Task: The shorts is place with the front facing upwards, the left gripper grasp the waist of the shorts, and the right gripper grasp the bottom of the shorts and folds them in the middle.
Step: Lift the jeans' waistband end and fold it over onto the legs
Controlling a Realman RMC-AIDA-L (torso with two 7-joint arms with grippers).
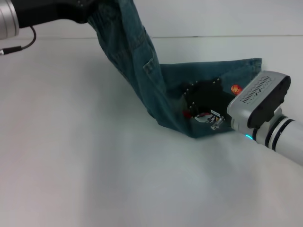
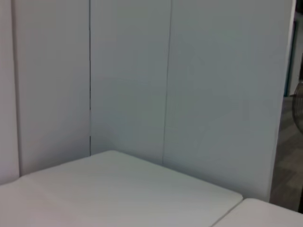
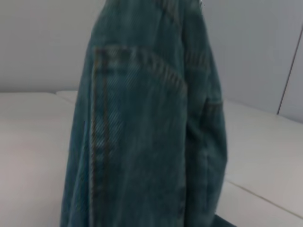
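The blue-green denim shorts [image 1: 142,75] hang in a steep slope from the top left down to the table. The left gripper [image 1: 90,16] at the top edge holds the waist of the shorts [image 1: 118,12] high in the air, and cloth covers its tips. The lower part lies flat on the table, with an orange basketball print [image 1: 235,88] showing. The right gripper [image 1: 203,101], black with silver screws, rests on this flat part near the fold. The right wrist view shows the hanging denim [image 3: 147,132] with a pocket seam close up. The leg hems are not clearly seen.
The white table [image 1: 85,156] stretches to the left and front of the shorts. The right arm's silver wrist [image 1: 258,101] comes in from the right edge. The left wrist view shows mostly white wall panels [image 2: 142,85] and the table surface [image 2: 118,194].
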